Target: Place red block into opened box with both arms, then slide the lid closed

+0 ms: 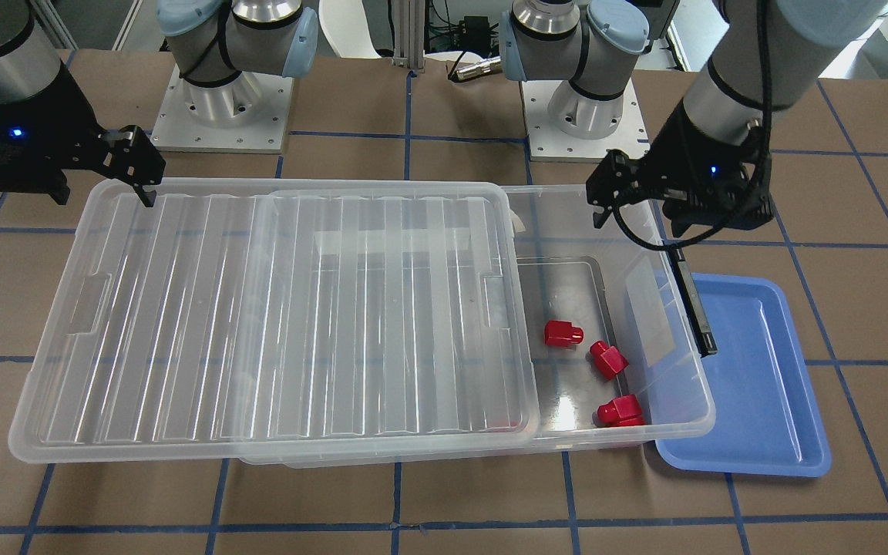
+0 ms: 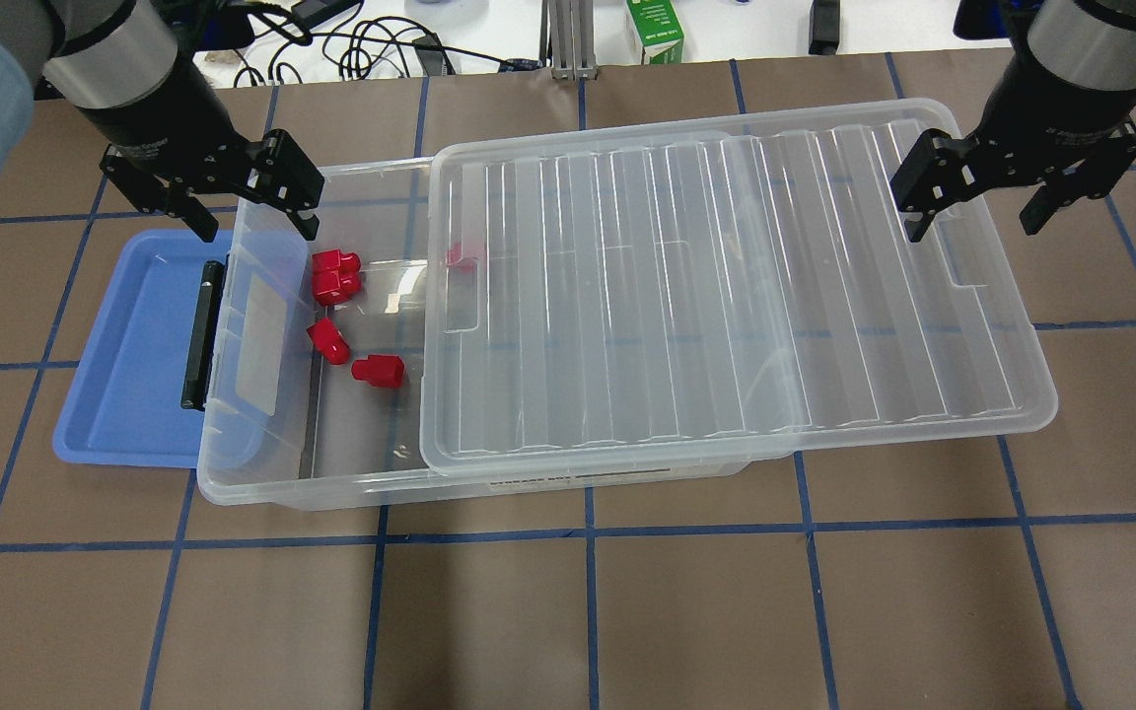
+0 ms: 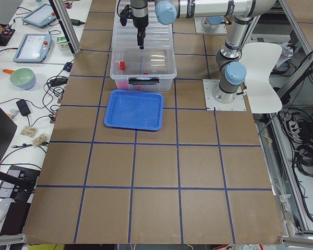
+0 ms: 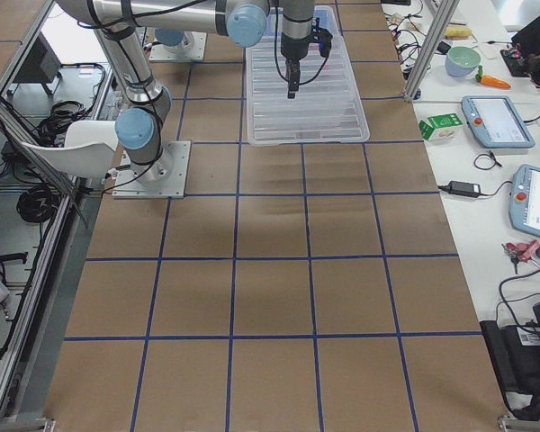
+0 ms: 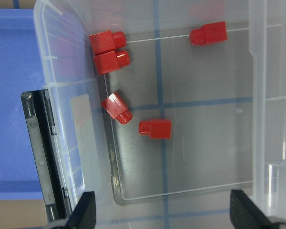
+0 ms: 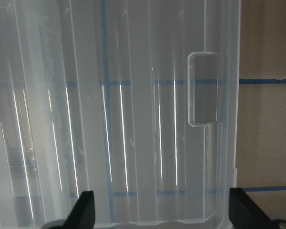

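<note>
Hovering wide open and empty are two grippers: the left gripper [image 2: 257, 222] over the box's [image 2: 331, 493] uncovered end, the right gripper [image 2: 972, 212] over the one lid's [image 2: 726, 296] far end. Five red blocks [image 2: 378, 371] lie inside the box. The fifth red shape [image 2: 334, 261] by the wall is a real block. One blue tray [image 2: 124, 394] sits just beside.

Overhead and front cameras look steeply down on the worktop [image 2: 568, 611] from opposite sides, sharing the box [image 2: 262, 478]; end cameras stand well back; wrist cameras hang close over box and lid [image 6: 133, 119].
</note>
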